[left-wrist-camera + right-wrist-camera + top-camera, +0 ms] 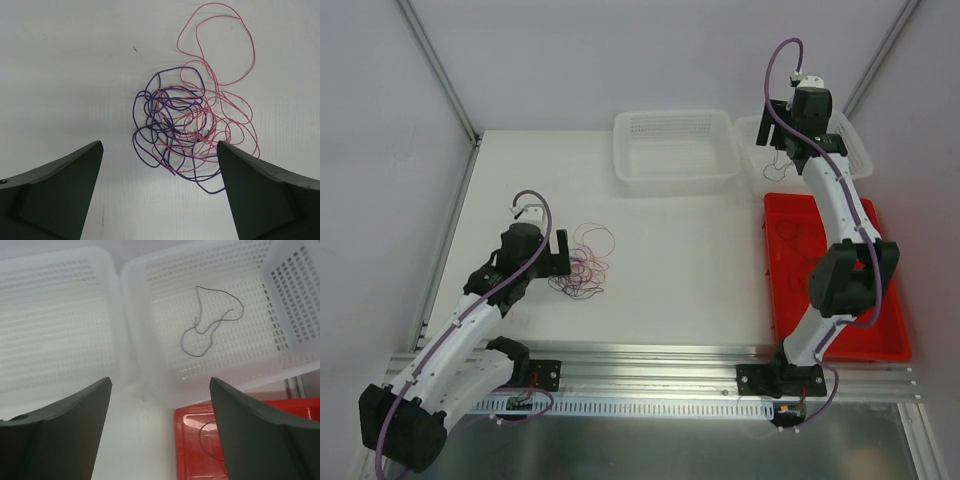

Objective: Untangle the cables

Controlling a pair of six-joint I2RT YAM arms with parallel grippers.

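Observation:
The cables (585,265) lie as a tangle of thin red and purple loops on the white table. In the left wrist view the cables (182,125) sit just beyond my fingertips, with one large red loop reaching away at the top. My left gripper (560,255) (160,145) hovers at the tangle's left side, open and holding nothing. A single black cable (216,324) lies curled inside the right white basket (130,300). My right gripper (785,140) (160,382) hangs above that basket's near corner, open and empty. A dark cable loop (202,440) rests in the red tray (240,410).
Two white perforated baskets (620,150) (860,150) stand side by side at the back. The red tray (790,300) lies along the right side, under the right arm. A metal rail (650,360) runs along the near edge.

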